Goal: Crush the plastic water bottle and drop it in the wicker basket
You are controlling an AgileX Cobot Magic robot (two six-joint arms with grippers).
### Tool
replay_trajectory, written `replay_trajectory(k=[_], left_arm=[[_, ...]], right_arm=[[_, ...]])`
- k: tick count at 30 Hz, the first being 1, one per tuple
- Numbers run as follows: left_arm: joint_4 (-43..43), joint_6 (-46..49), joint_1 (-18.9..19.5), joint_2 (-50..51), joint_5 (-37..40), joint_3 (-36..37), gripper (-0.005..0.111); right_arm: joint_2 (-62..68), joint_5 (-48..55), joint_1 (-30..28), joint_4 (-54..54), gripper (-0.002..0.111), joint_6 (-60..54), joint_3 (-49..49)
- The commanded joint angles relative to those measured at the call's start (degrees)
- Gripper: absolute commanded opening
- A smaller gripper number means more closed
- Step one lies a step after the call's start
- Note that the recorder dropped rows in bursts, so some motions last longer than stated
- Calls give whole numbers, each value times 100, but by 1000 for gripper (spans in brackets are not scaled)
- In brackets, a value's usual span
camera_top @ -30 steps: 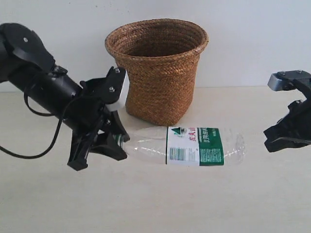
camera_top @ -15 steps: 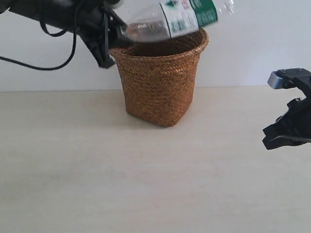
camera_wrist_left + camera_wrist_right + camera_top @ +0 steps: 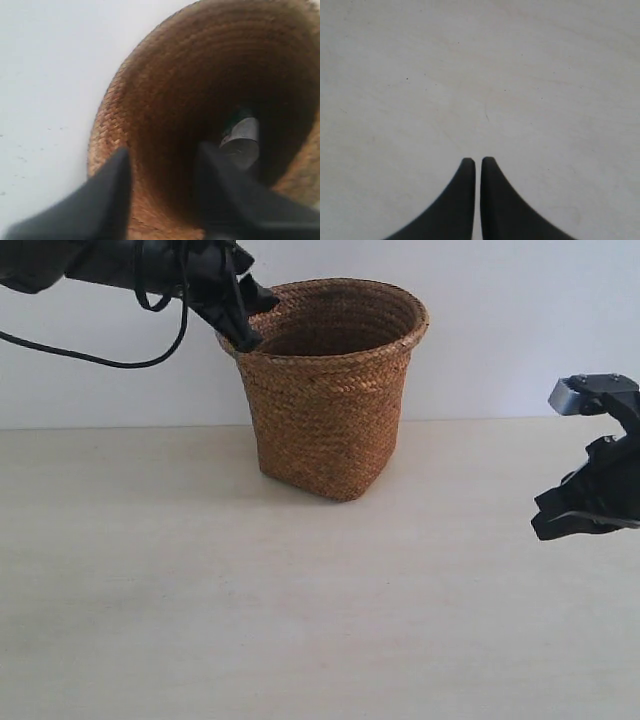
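Observation:
The wicker basket (image 3: 330,400) stands at the back middle of the table. My left gripper (image 3: 248,318) hangs at the basket's upper left rim, open, with nothing between its fingers. In the left wrist view the gripper (image 3: 164,150) looks down into the wicker basket (image 3: 107,125), where the plastic water bottle (image 3: 243,137) lies deep inside as a blurred clear shape. The exterior view does not show the bottle. My right gripper (image 3: 545,525) hovers low at the right, shut and holding nothing; the right wrist view shows it (image 3: 476,160) over bare tabletop.
The pale wooden table (image 3: 300,620) spreads in front of the basket, with a white wall behind. A black cable (image 3: 100,358) trails from the left arm at the upper left.
The left gripper carried the bottle up from the table to above the basket, then opened. The bottle left its jaws and now lies inside the basket. The right gripper shifted slightly.

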Motion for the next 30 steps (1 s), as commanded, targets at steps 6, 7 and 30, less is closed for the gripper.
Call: replay_trajectory(k=[6, 7, 30], left_arm=[[3421, -4491, -7, -667, 2374, -8, 4], [3635, -4797, -7, -714, 2606, -8, 4], [4504, -7560, 107, -3162, 4762, 1944, 4]], right_arm=[[-65, -216, 217, -260, 0, 1002, -321], [-65, -171, 289, -406, 0, 1144, -400], [-1696, 1711, 341, -4390, 0, 4580, -1175]])
